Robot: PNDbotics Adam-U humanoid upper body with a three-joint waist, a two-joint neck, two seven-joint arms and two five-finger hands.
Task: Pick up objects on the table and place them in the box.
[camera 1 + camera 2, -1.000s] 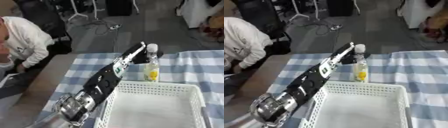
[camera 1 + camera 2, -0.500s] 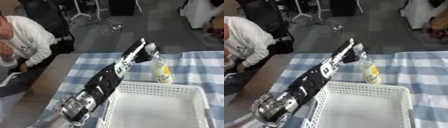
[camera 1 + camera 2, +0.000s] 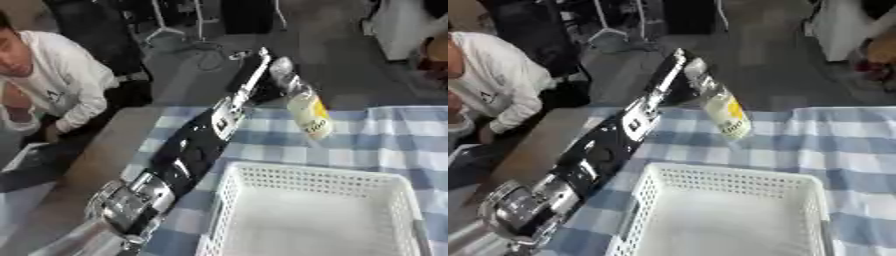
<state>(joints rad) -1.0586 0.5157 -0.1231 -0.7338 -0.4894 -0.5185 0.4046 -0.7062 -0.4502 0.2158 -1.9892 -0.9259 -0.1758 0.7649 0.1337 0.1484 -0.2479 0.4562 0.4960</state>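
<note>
Yellow-labelled bottle (image 3: 304,111), tilted, hangs above the checked table (image 3: 385,135) at the white basket's (image 3: 317,215) 12 o'clock; your left hand (image 3: 255,75), fingers partly hidden, grasps its neck, arm outstretched.

The left hand (image 3: 677,75) grips a tilted bottle (image 3: 720,106) by its neck. It hangs above the checked tablecloth (image 3: 868,150), beyond the white basket (image 3: 726,215).

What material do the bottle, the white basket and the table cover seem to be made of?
Bottle: likely clear plastic or glass, see-through neck, yellow label. Basket: probably moulded white plastic, with perforated walls. Table cover: apparently woven cloth, matte blue-and-white check.
</note>
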